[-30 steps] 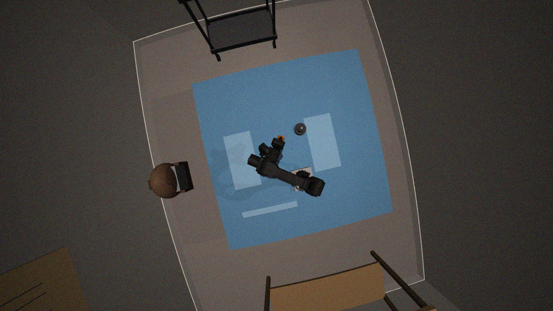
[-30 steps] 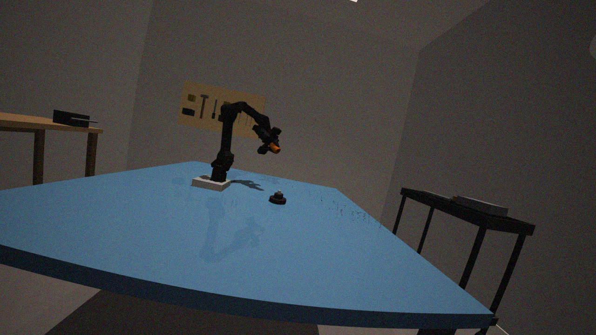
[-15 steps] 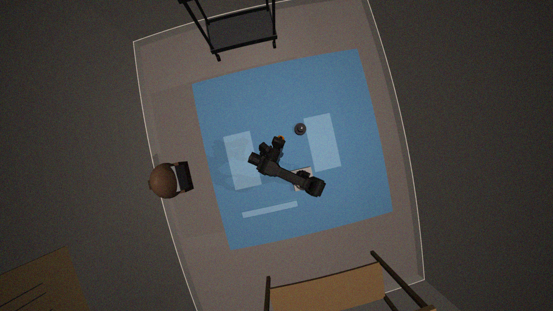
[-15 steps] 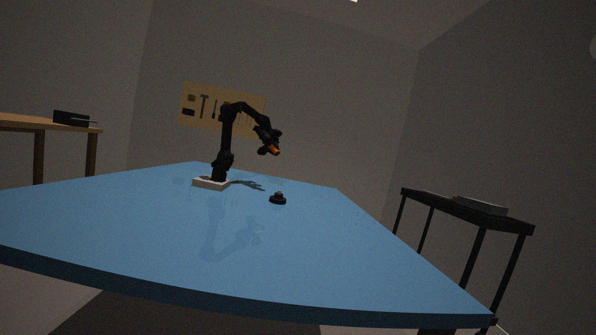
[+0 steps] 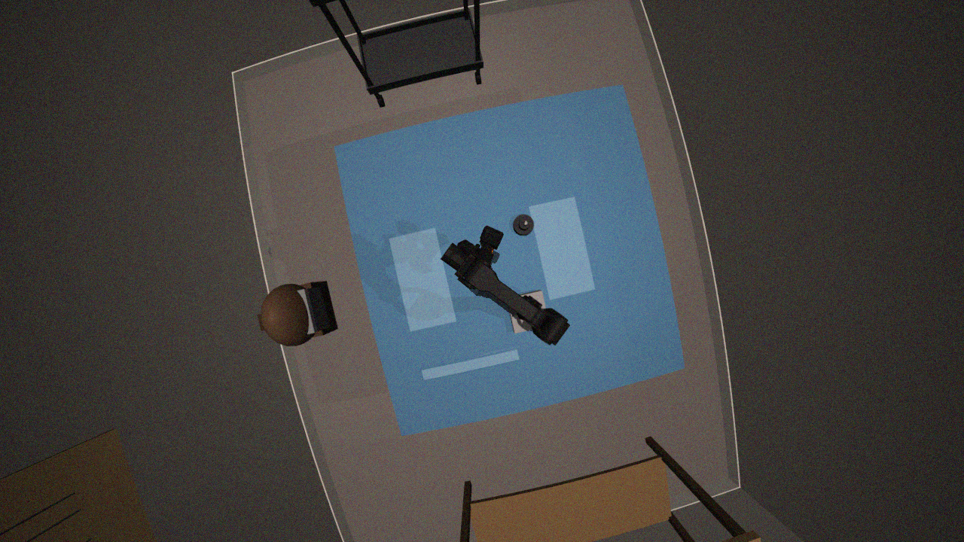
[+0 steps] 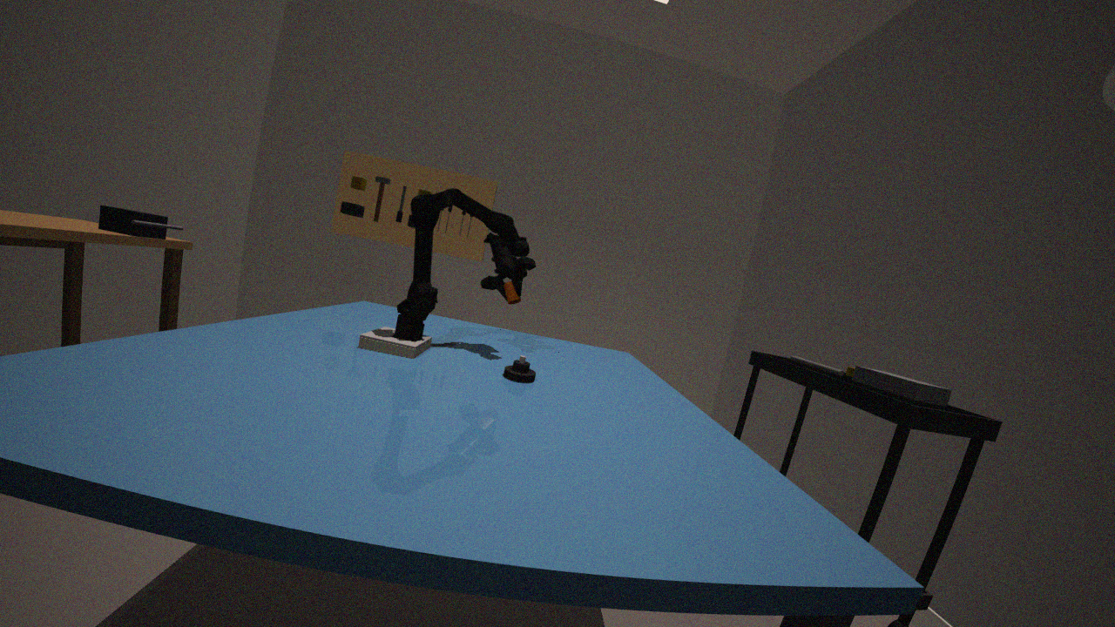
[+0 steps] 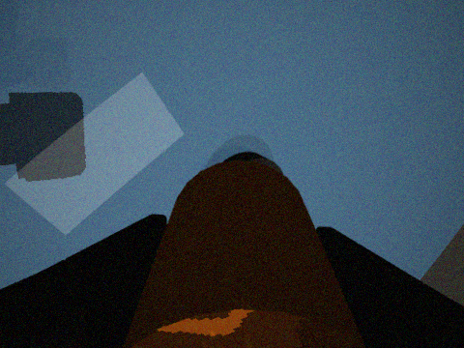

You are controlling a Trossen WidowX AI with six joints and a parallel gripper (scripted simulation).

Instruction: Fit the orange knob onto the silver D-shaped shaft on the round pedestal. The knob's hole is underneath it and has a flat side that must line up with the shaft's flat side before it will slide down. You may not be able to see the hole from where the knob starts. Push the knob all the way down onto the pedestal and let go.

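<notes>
One black hand (image 6: 507, 285) pinching the rigid orange cylindrical knob (image 6: 510, 292) by its sides, likely light and slick, hovering off to the side of the dark round pedestal (image 6: 519, 373).

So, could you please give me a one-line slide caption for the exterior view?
End effector holds the orange knob aloft, off to the side of the round pedestal on the blue table.

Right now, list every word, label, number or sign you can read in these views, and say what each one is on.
None: no readable text in any view.
Tool board on the wall: only tool shapes, no lettering.
Orange knob in the gripper, pedestal, table: no markings.
</notes>
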